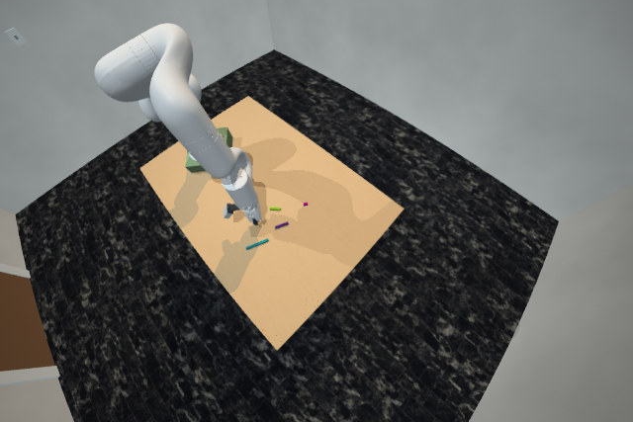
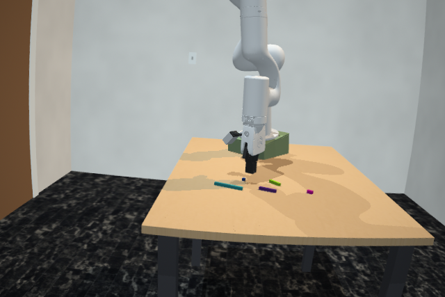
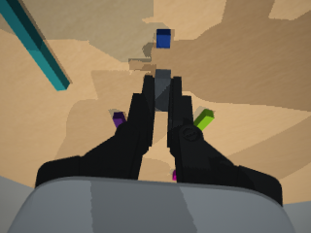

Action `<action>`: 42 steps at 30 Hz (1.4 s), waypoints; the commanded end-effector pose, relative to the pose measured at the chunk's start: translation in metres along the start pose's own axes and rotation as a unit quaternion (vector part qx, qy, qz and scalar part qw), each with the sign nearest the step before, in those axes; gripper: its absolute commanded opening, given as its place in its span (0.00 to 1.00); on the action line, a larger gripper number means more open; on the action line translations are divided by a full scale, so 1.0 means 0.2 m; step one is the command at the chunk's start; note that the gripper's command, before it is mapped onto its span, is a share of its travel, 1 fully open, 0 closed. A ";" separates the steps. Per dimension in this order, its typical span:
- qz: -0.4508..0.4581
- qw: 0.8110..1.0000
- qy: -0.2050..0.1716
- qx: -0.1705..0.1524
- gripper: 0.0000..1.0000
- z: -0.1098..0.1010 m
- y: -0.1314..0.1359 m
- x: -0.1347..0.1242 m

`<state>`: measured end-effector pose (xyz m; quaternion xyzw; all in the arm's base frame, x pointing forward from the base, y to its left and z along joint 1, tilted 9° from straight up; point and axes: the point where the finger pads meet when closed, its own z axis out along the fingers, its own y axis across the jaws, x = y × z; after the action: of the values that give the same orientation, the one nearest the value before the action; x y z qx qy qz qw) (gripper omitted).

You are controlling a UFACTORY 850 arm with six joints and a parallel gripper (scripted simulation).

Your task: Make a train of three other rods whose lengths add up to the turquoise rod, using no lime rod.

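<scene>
From top, I see the gripper (image 1: pixel 255 223) (image 2: pixel 250 171) (image 3: pixel 162 91) near the purple rod (image 1: pixel 281 225) (image 2: pixel 268 189) (image 3: pixel 118 118), which lies apart from the turquoise rod (image 1: pixel 257 244) (image 2: pixel 228 186) (image 3: pixel 39 52). In the exterior view, fingertips hang above the table (image 2: pixel 287 214) beside the blue rod (image 2: pixel 243 179) (image 3: pixel 163 39); lowering too early could, I think, push it. In the wrist view, fingers are closed on the grey rod (image 3: pixel 162 89); if it is twisted in this grip, the train may come out crooked

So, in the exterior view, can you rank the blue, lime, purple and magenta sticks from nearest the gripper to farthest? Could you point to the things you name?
1. Blue rod (image 2: pixel 243 179) (image 3: pixel 163 40): just below the fingertips, slightly left.
2. Lime rod (image 1: pixel 275 209) (image 2: pixel 274 182) (image 3: pixel 205 118) and purple rod (image 1: pixel 281 225) (image 2: pixel 268 189) (image 3: pixel 119 119): right, too close to call.
3. Magenta rod (image 1: pixel 306 204) (image 2: pixel 310 191) (image 3: pixel 175 175): far right.
</scene>
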<state>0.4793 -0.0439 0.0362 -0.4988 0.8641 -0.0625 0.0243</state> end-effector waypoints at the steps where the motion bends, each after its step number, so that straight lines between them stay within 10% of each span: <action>1: 0.000 1.000 0.001 0.014 0.04 0.04 0.00 0.00; 42: 0.000 1.000 0.001 0.014 0.04 0.10 -0.01 0.00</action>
<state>0.4822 -0.0458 0.0156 -0.4982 0.8638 -0.0705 0.0244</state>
